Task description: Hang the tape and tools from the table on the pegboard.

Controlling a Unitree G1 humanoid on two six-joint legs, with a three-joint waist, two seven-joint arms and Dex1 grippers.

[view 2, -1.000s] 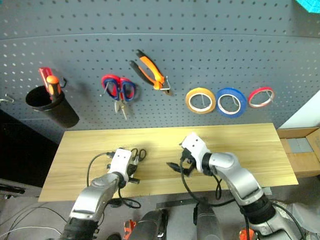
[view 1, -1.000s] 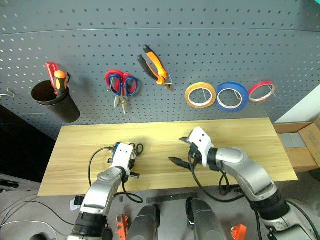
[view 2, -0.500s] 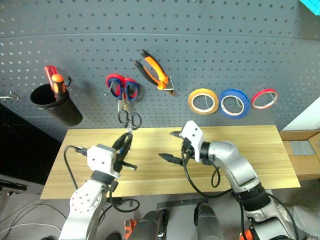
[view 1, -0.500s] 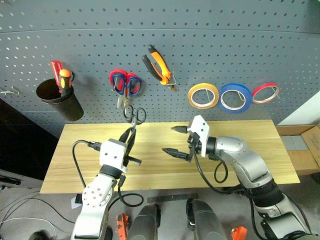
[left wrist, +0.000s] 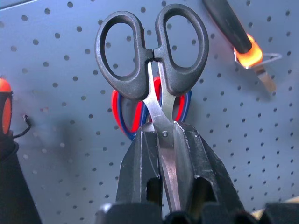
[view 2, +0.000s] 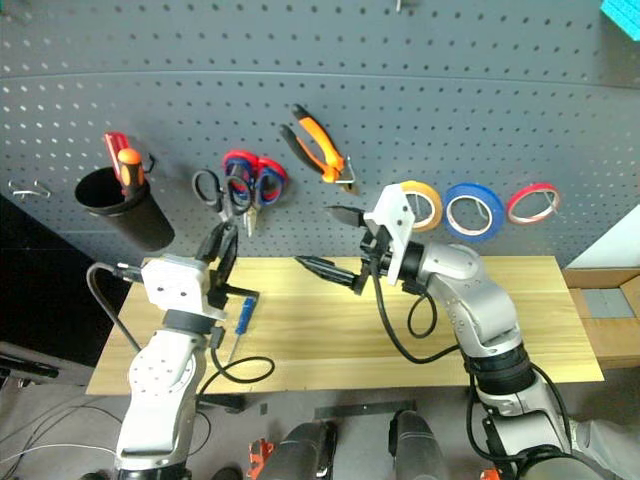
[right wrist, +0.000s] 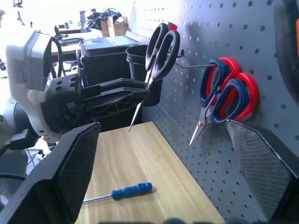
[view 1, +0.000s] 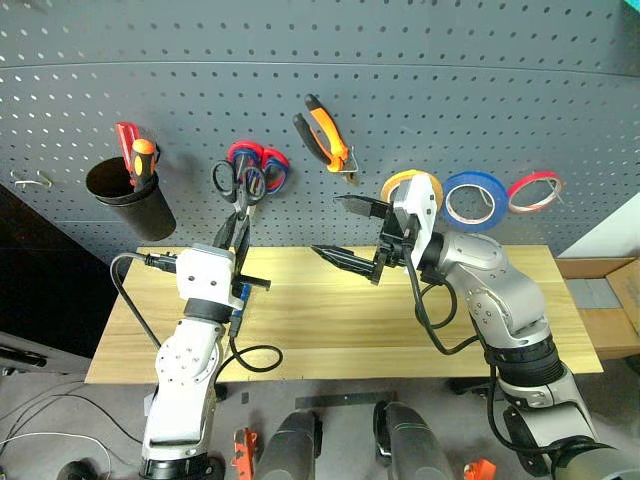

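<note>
Since a second ago: both arms up off the desk [view 1: 520, 300]. Left gripper [view 1: 238, 228] clamped tight on the blades of the black-handled scissors [view 1: 230, 183], handles up, now raised in front of the pegboard [view 1: 420, 90], just beside and overlapping the red-and-blue scissors [view 1: 262, 165] hanging on their hook. Previously down at desk level with the same scissors. From the left wrist camera: blades pinched between the two black fingers [left wrist: 140, 163], loops free above, no hook through them yet.

Right gripper [view 1: 348, 232] also lifted, jaws spread wide, nothing held, pointing across toward the left arm, in front of the yellow-tan tape ring [view 1: 400, 185].

Already on the pegboard: orange-and-black pliers [view 1: 325, 135] on a hook, yellow-tan tape, blue tape ring [view 1: 475, 198], red tape ring [view 1: 533, 190], black cup [view 1: 128, 195] with red and orange screwdrivers [view 1: 138, 160].

Blue-handled screwdriver [right wrist: 122, 192] lying flat on the desk, near the left arm, partly hidden behind it from the head cameras.
</note>
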